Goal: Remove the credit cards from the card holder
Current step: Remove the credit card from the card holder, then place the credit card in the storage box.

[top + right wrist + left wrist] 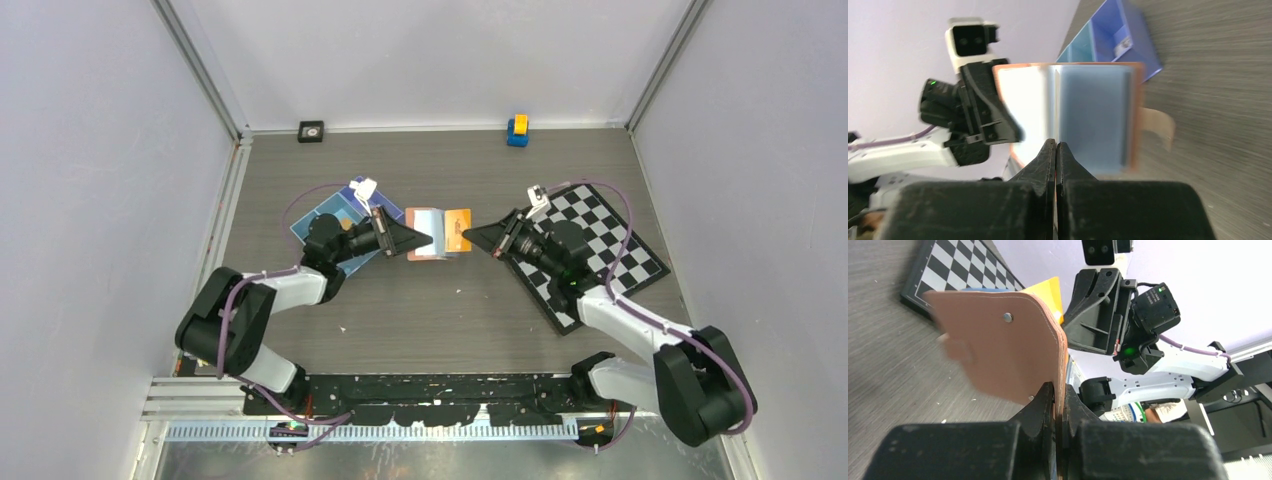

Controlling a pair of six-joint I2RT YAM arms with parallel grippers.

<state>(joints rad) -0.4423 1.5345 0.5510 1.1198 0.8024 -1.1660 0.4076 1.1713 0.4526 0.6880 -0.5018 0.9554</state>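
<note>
The tan card holder (425, 236) is held open above the table centre, its pale blue lining facing the right wrist camera (1093, 115). My left gripper (428, 240) is shut on the holder's near edge (998, 350); in the left wrist view the fingers (1045, 400) pinch the leather. An orange credit card (458, 230) sticks out of the holder's right side and also shows in the left wrist view (1050, 292). My right gripper (468, 237) is shut on that card's outer edge, which lies edge-on between its fingers (1048, 155). No other cards show.
A blue divided tray (335, 225) lies under the left arm. A checkered board (600, 250) lies under the right arm. A small blue and yellow block (517, 130) and a small black square (311, 131) sit at the back wall.
</note>
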